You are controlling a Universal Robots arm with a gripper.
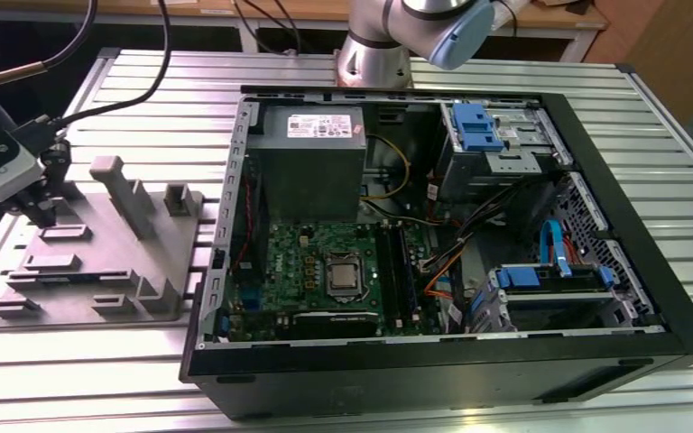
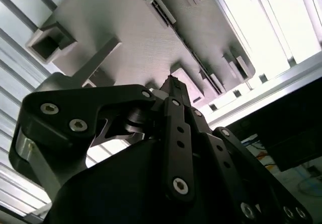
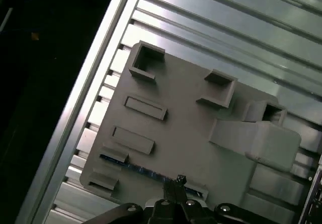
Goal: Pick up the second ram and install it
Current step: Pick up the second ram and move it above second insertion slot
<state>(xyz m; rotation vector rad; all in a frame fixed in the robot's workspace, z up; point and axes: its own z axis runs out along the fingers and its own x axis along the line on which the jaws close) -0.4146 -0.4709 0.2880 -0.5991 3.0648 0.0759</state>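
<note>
The second ram [image 3: 132, 166] is a thin dark strip with a bluish edge. It stands on edge in a slot along one side of the grey moulded tray [image 3: 186, 128]. In the second wrist view the second ram [image 2: 201, 63] shows as a narrow dark line in the tray [image 2: 141, 38]. My gripper [image 3: 178, 179] has its fingers drawn together above the tray, holding nothing while the stick sits in its slot. The gripper [image 1: 43, 216] hangs over the far left part of the tray [image 1: 118, 271] in the exterior view, and its tips [image 2: 171, 82] meet with nothing between them.
An open black computer case [image 1: 443, 361] lies to the exterior view's right of the tray. Inside are a green motherboard [image 1: 310, 262], long black memory sockets [image 1: 402, 271], a grey power supply [image 1: 310, 153] and blue drive brackets [image 1: 473, 126]. Upright posts [image 1: 124, 194] rise from the tray beside the gripper.
</note>
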